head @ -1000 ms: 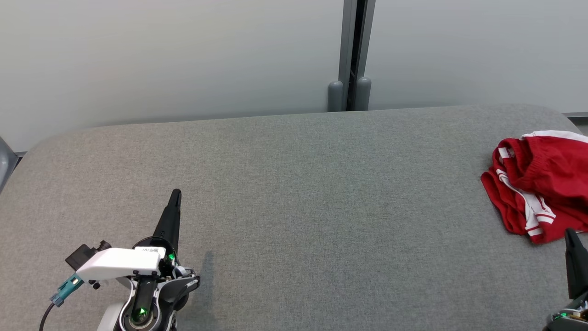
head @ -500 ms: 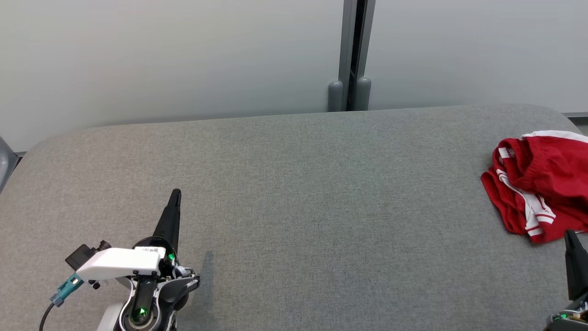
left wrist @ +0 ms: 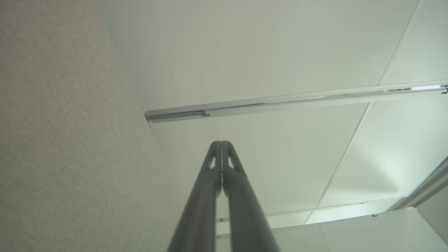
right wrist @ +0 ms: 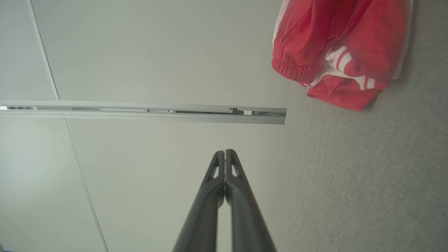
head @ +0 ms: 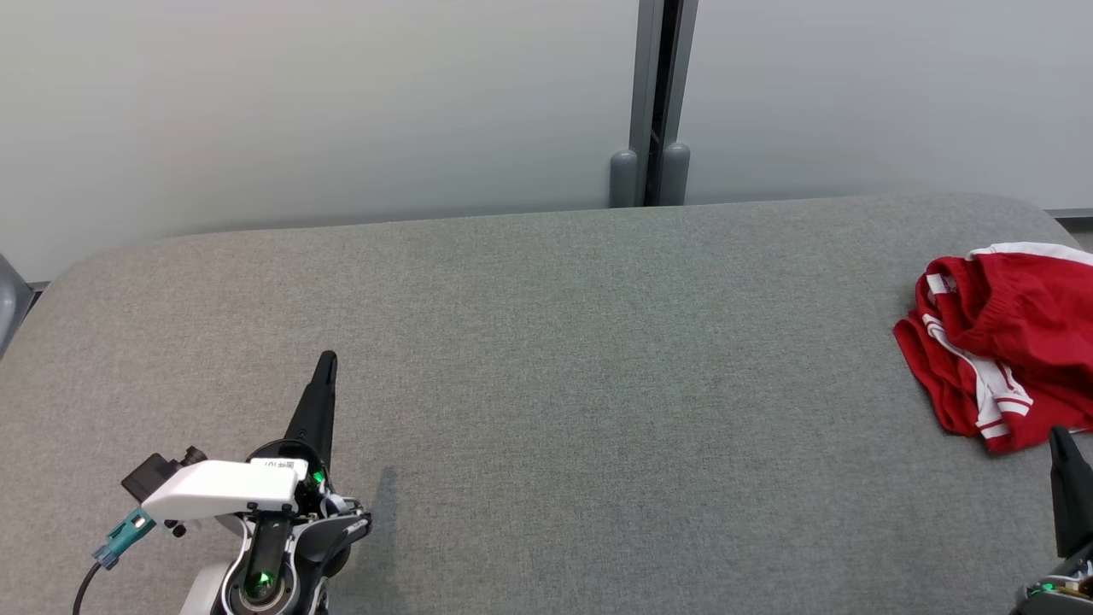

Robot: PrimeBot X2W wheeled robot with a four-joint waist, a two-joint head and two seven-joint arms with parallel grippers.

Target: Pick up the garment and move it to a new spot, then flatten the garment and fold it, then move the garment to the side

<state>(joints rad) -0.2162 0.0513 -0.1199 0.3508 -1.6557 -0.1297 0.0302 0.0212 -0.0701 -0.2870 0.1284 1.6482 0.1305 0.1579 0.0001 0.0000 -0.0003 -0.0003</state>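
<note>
At the right edge of the tabletop [head: 598, 384], eyeing the crumpled red garment [head: 1016, 333]: likely handling soft, light, floppy (judging the gathered waistband [right wrist: 290, 66] safest for pinching). Holding left claw [head: 327, 363] and right claw [head: 1060, 437] pressed together, empty.

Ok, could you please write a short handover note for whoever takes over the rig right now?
Left gripper: shut, empty, over the near left of the grey table.
Right gripper: shut, empty, close to the red garment, not gripping it.
Red garment: crumpled in a heap at the table's right end.
Done: nothing yet.
Left: pick up, move, flatten, fold, set aside.
</note>
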